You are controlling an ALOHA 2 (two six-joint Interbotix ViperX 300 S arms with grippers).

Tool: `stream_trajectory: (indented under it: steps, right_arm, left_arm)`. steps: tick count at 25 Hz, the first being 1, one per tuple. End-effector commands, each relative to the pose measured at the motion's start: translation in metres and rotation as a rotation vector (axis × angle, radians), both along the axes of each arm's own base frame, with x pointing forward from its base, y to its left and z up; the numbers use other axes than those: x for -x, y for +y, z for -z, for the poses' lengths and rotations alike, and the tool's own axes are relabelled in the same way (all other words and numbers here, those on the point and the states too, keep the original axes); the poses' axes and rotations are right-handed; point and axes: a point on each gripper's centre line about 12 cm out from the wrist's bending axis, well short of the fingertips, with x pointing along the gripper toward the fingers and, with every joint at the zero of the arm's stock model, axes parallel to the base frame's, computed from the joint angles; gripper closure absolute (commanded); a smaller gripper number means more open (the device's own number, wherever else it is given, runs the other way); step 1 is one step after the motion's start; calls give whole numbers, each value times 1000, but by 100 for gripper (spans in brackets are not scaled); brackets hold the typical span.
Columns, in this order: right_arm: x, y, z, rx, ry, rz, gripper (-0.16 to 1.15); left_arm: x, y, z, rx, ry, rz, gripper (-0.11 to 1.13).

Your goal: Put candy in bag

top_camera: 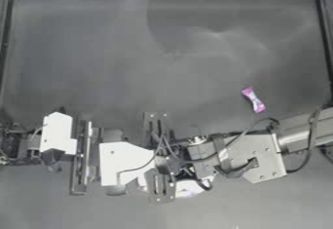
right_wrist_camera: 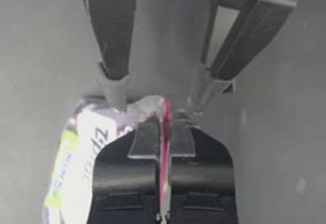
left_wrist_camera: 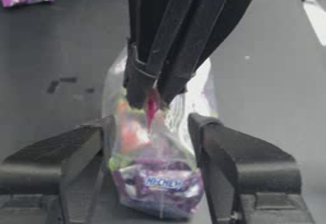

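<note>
- The right gripper (right_wrist_camera: 164,139) is near the middle of the table's near side. Its jaws are pressed together on the pink strip at the top of the bag (left_wrist_camera: 156,180). I think this is to keep one side of the bag still.
- The left gripper (left_wrist_camera: 153,147) is at the same spot. Its jaws are spread wide, one on each side of the bag (not squeezing it as far as I can see).
- The bag hangs between the two grippers, with its sweets showing through.
- The candy (top_camera: 253,100) lies alone on the table (top_camera: 162,52), well apart from the bag, beyond the right arm.
- Its long way runs slanted from the far side towards the near right.
</note>
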Motion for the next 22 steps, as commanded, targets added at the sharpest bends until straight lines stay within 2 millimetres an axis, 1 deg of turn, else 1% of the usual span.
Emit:
stream_trajectory:
  steps: [1,17,19,22]
  right_arm:
    - [4,-1,-29,-10,-67,2,93]
    - [3,-1,-28,-10,-73,-1,93]
    - [3,-1,-28,-10,-73,-1,93]
    - [3,-1,-28,-10,-73,-1,93]
  left_arm:
    - [-4,0,-11,6,-44,-5,20]
    - [-5,0,-10,4,-46,-8,22]
    - [-5,0,-10,3,-46,-7,25]
    - [-5,0,-9,2,-39,-6,34]
